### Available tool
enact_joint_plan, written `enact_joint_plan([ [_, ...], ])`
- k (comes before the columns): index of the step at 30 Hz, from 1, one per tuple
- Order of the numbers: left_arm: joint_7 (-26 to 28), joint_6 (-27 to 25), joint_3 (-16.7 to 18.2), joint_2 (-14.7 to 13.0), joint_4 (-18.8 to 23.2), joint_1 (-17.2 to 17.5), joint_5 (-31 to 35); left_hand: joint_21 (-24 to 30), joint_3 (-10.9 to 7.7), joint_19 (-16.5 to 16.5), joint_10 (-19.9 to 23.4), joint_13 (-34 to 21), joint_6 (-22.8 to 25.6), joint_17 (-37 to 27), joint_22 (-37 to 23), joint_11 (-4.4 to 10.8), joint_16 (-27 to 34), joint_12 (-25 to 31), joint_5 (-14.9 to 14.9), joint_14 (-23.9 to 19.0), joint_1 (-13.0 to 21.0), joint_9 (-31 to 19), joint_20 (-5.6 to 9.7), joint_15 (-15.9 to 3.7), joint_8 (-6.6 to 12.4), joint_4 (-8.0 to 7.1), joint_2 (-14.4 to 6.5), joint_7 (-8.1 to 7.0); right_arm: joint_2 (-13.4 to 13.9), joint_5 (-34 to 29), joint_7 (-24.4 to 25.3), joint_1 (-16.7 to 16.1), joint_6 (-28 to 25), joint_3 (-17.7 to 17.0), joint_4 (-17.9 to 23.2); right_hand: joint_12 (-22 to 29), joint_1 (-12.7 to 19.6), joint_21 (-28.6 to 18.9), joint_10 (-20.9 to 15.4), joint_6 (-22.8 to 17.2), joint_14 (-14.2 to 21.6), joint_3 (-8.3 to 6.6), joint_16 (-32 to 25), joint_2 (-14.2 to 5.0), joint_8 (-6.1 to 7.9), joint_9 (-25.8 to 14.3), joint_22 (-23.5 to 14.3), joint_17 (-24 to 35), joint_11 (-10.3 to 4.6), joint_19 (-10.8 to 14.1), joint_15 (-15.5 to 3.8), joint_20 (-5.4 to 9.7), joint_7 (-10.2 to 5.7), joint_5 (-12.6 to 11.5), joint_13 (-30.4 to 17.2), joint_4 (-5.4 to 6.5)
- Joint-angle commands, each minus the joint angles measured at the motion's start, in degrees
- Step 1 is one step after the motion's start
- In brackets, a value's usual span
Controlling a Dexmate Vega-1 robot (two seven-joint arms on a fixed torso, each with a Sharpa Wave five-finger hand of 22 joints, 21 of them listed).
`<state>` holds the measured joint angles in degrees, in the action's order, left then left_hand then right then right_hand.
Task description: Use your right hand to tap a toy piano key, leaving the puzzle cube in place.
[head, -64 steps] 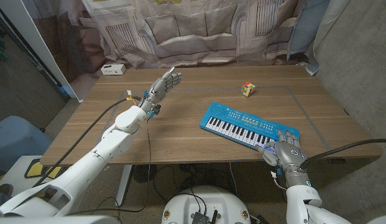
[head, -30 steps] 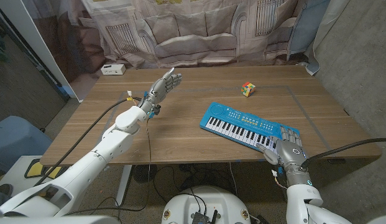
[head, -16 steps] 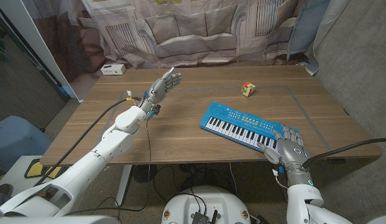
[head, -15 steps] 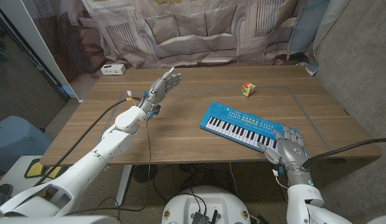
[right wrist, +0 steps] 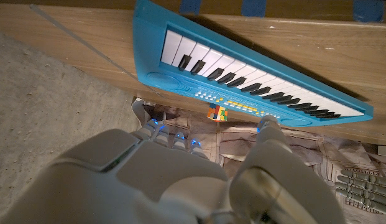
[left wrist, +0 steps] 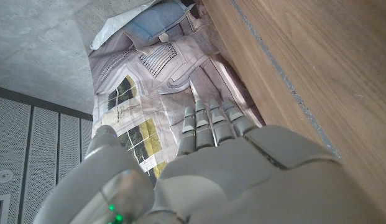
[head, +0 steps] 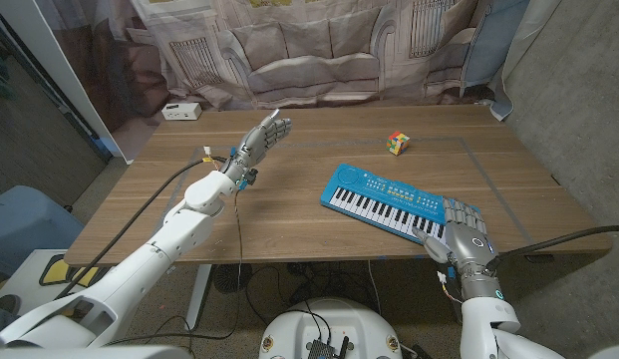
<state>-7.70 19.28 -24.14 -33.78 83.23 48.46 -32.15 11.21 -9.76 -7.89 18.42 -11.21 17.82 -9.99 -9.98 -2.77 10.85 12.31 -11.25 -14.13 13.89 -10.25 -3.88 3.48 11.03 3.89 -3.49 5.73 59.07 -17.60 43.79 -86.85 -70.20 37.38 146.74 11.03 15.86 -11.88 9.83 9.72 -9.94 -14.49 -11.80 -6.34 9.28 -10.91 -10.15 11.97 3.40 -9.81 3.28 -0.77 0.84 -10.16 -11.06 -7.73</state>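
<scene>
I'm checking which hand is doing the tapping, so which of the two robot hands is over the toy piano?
The right hand, over the near right end of the blue toy piano. The left hand is raised far across the table, holding nothing.

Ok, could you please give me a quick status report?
Left hand open, raised. Right hand open at piano's near end. Cube apart behind it, nothing blocking.

We kept our right hand (head: 464, 237) over the toy piano (head: 399, 199) toward the lower right of the frame, near its end keys.
</scene>
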Motion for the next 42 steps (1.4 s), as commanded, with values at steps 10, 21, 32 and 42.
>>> enact_joint_plan([
  [10, -0.5, 0.6, 0.3, 0.2, -1.1, 0.0, -0.6, 0.0, -0.21, -0.2, 0.6, -0.2, 0.2, -0.3, -0.2, -0.03, 0.0, -0.1, 0.2, -0.5, 0.2, -0.1, -0.36, -0.42, -0.07, 0.34, -0.6, 0.02, -1.3, -1.0, 1.4, -2.2, 7.2, -3.3, -1.8, 0.8, 0.2, -1.1, 2.2, 1.4, -7.6, -0.40, -0.7, 0.54, 2.10, 0.0, 0.2, 0.0, 1.26, 3.8, -1.50, 3.53, 1.79, -0.4, -0.1, -0.04],
  [21, -1.1, 1.2, 0.2, 0.7, -2.2, -0.8, -0.6, 0.0, -0.28, -0.2, 0.6, -0.2, 0.3, -0.3, -0.2, -0.10, 0.0, -0.1, 0.3, -0.6, 0.3, -0.1, -0.26, -0.40, -0.05, 0.43, -0.7, 0.05, -2.9, -3.1, 3.5, -3.0, 13.8, -5.1, -4.6, 2.0, 1.3, -2.2, -3.1, -1.6, -1.7, -0.61, -2.0, 1.16, 2.66, 0.2, 0.4, -0.5, 1.38, 10.6, -2.03, 3.94, 2.40, -0.3, 0.3, -0.74],
  [32, -1.5, 1.1, 0.2, 0.5, -2.0, -1.3, -0.7, 0.0, -0.34, -0.2, 0.6, -0.2, 0.3, -0.3, -0.2, 0.00, 0.0, -0.1, 0.3, -0.5, 0.4, -0.1, -0.19, -0.39, -0.09, 0.51, -0.8, 0.04, -4.8, -1.1, 3.9, -5.8, 24.7, -11.3, -7.2, 1.9, 1.6, -2.1, -3.7, -2.4, -1.3, -0.66, -1.8, 1.35, 2.76, 0.3, 0.4, -0.5, 1.86, 11.4, -1.94, 3.94, 3.33, -0.2, 0.3, -0.89],
  [42, -1.6, 0.5, 0.6, -0.4, -1.3, -1.1, -0.9, 0.0, -0.39, -0.2, 0.7, -0.2, 0.4, -0.3, -0.2, 0.15, 0.0, -0.1, 0.3, -0.6, 0.4, -0.1, 0.02, -0.42, -0.08, 0.57, -0.8, 0.03, -7.0, -2.3, 3.8, -7.1, 30.3, -13.8, -8.3, 2.1, 2.1, -1.9, -5.9, -6.9, 0.8, -0.64, -1.8, 1.69, 3.83, 0.2, 0.4, -0.7, 2.07, 13.6, -1.94, 4.21, 3.39, 0.0, 0.4, -0.95],
])
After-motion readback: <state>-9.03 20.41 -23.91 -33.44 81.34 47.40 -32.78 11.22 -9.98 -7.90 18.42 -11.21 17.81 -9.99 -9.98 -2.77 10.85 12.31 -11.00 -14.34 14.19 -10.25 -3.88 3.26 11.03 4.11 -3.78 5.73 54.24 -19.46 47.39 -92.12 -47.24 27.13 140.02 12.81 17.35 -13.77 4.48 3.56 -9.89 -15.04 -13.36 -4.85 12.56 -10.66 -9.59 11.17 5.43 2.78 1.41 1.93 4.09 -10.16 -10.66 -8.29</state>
